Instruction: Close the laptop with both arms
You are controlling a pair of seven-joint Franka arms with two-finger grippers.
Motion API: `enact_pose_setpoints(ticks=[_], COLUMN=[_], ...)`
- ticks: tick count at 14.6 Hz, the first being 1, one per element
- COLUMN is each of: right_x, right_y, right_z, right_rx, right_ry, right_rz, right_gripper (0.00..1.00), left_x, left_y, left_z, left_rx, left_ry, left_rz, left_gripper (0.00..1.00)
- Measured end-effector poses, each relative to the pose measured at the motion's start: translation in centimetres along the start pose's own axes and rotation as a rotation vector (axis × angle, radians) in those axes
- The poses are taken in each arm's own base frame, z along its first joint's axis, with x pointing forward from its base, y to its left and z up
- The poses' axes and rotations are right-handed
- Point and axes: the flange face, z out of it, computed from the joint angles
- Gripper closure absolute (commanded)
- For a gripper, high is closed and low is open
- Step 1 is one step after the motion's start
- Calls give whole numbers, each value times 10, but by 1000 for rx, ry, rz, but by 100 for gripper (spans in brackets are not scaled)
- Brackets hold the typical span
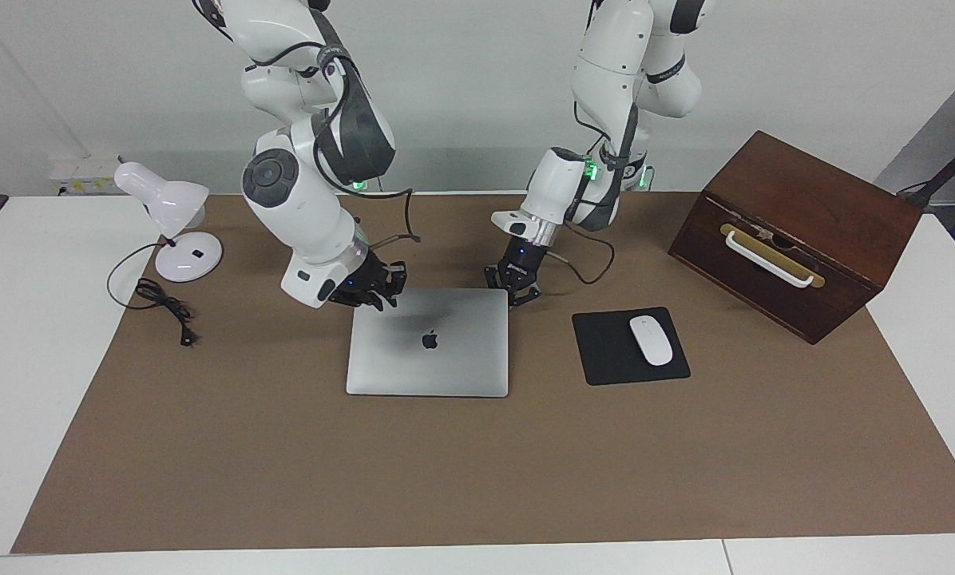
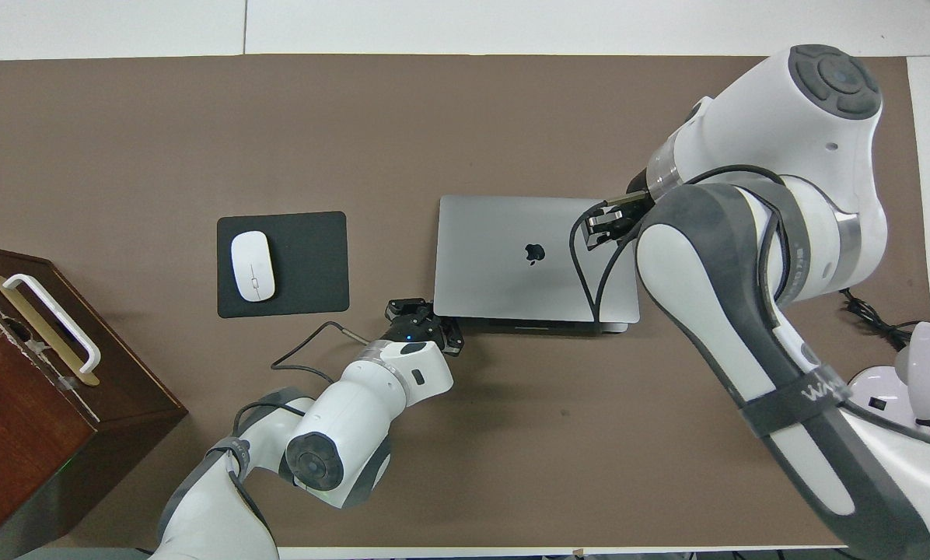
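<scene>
Nearest the robots, the left arm bends down from its base so that its white forearm slopes toward the counter [image 1: 86, 447], and the left tool [image 1: 517, 286] sits low at the laptop's [image 1: 428, 342] corner nearest the robots on the left arm's side, about seven o'clock of the lid in the overhead view; whether its black fingers are parted or together cannot be told. The right arm folds more sharply, its elbow high and its thick wrist angled down, and the right tool [image 1: 370, 289] rests over the lid's edge at the right arm's end, about three o'clock overhead; its fingers are partly open, though whether they are moving cannot be told. The laptop lies partly open at the middle of the brown mat [image 1: 477, 471], a slim, smooth silver-grey slab with rounded corners and a dark apple logo. Beside it, toward the left arm's end, a white oval mouse [image 1: 651, 340] rests on a matte black square mouse pad [image 1: 605, 351].
</scene>
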Motion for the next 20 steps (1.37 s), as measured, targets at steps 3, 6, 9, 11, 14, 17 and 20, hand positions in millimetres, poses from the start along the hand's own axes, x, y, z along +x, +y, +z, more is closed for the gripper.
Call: enact_pose_setpoints(ticks=[3,6,9,11,14,17,20], right_x=[-12,-26,-37,-44,-59,-67,-67], right_y=[4,16,37,51,61,60,67], right_z=[-30,-58,-76,-89,-113,-130,-132], right_rx=[-46,-107,-124,-125,-146,-168,-171], right_ry=[26,37,28,32,18,12,11], right_rz=[-12,-10,23,50,70,68,80], right_gripper=[0,0,0,0,0,0,0], left_x=[1,15,36,46,56,73,86], left_y=[-5,-3,-9,-14,-25,-54,-81], left_z=[-10,-31,-64,-90,-129,-180,-221], left_rx=[5,-7,-15,-22,-30,-35,-30], left_ry=[-23,-77,-178,-246,-358,-471,-527], left_rz=[-11,-24,-42,-40,-48,-54,-84], left_gripper=[100,100,100,100,100,100,0])
